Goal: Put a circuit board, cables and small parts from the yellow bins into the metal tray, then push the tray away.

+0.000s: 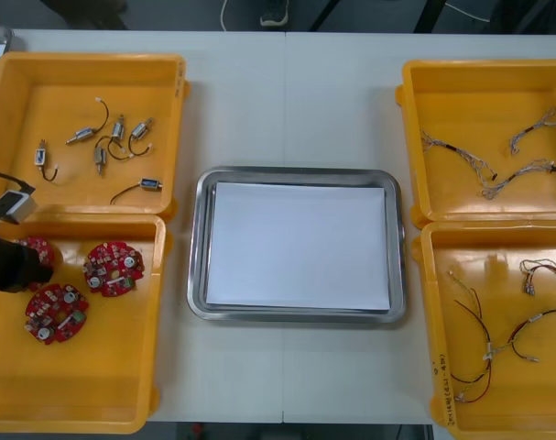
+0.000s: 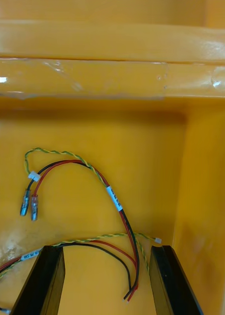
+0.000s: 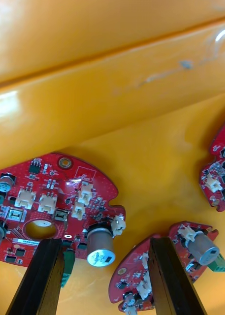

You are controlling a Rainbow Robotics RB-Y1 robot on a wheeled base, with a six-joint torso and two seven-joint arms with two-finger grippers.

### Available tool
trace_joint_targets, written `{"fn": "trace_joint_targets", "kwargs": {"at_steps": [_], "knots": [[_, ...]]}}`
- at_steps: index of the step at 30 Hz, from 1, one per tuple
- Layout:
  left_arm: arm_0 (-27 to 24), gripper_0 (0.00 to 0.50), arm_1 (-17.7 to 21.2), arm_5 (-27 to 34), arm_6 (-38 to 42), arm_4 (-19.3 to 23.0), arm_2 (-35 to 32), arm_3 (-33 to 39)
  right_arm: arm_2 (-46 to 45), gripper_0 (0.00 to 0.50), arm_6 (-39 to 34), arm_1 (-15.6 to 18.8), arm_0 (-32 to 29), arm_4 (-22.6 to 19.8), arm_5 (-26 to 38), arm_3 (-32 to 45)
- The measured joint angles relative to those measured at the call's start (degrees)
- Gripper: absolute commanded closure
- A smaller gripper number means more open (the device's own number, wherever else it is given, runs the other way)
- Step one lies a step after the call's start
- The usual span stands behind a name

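Red circuit board (image 1: 41,246) half under spread left hand (image 3: 105,241); right hand (image 2: 107,248) above cables (image 2: 114,198)

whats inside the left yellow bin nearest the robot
Three round red circuit boards: two lie in full view, the third board sits partly under the left arm. The bin floor beneath the arm is hidden.

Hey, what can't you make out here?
Front view: left arm hides most of one circuit board; small metal parts too small to identify.
Left wrist view: left gripper open over boards; the edge cuts one board off.
Right wrist view: right gripper open; a finger hides part of a red and yellow cable.
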State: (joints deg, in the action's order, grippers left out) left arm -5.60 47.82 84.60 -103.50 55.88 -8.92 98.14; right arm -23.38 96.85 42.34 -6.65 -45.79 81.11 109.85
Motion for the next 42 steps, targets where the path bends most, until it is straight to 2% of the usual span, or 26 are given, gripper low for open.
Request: {"fn": "trace_joint_targets", "kwargs": {"at_steps": [14,27,28,29,30,31,32,33,42], "knots": [[1.4,0.000,0.1,-2.9,0.0,-1.4,1.7,0.0,3.1,0.000,3.3,0.1,2.3,0.1,-5.0,-8.0],[2.2,0.000,0.1,-5.1,0.0,-1.9,2.5,0.0,5.8,0.000,5.8,0.1,3.8,0.1,-6.8,-12.5],[2.3,0.016,0.1,-5.3,0.0,-1.9,2.5,0.0,5.9,0.000,6.1,0.1,3.8,0.1,-6.9,-12.7],[2.4,0.058,0.1,-5.3,0.0,-1.9,2.5,0.0,6.0,0.000,6.2,0.1,3.9,0.1,-7.0,-13.0],[2.4,0.184,0.1,-5.4,0.0,-1.9,2.5,0.0,6.0,0.000,6.2,0.1,3.9,0.1,-7.0,-13.3],[2.5,0.383,0.2,-5.4,0.0,-1.9,2.5,0.0,6.0,0.000,6.2,0.1,3.9,0.1,-7.0,-13.4],[2.5,0.480,0.2,-5.4,0.0,-2.0,2.5,0.0,6.0,0.000,6.2,0.1,3.9,0.1,-7.0,-13.7],[2.5,0.499,0.2,-5.4,0.0,-2.0,2.5,0.0,6.1,0.000,6.2,0.1,3.9,0.1,-7.2,-13.8],[2.5,0.500,0.4,-5.4,0.0,-1.9,2.5,0.0,7.4,0.000,6.9,0.1,3.9,0.1,-9.8,-15.5]]}}
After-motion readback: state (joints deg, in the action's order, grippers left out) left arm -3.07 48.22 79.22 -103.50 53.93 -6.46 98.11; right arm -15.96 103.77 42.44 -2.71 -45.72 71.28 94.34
